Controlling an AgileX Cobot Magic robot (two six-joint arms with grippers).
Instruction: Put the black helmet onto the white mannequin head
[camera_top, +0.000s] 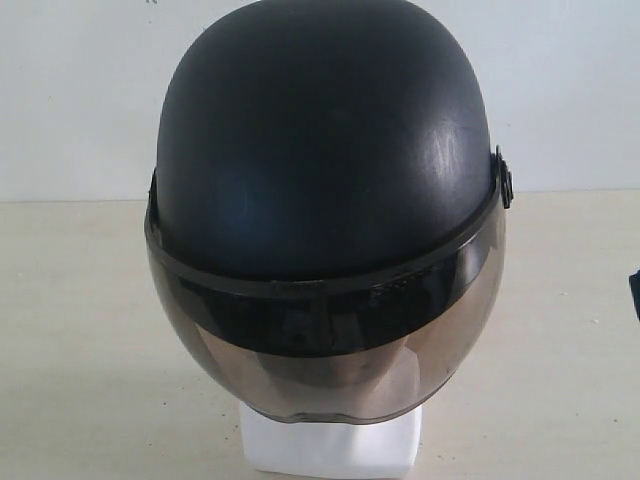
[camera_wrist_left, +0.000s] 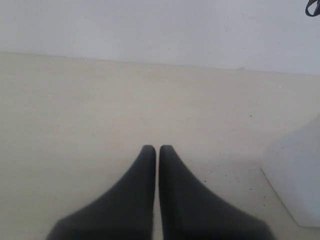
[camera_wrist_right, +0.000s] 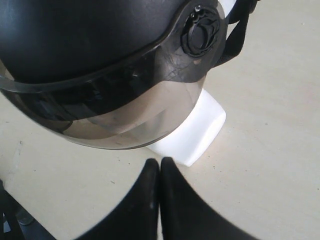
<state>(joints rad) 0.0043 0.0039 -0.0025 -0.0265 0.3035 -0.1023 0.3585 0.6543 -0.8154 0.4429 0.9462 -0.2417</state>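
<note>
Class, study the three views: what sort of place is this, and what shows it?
Probably a bare robot test bench: a plain pale tabletop against a blank white wall, the black helmet sitting on the white mannequin head, and the left tool and right tool, both shut.

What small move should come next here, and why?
Probably just back the left gripper and right gripper away: both are shut, empty and clear, and the black helmet already sits over the white mannequin head.
</note>
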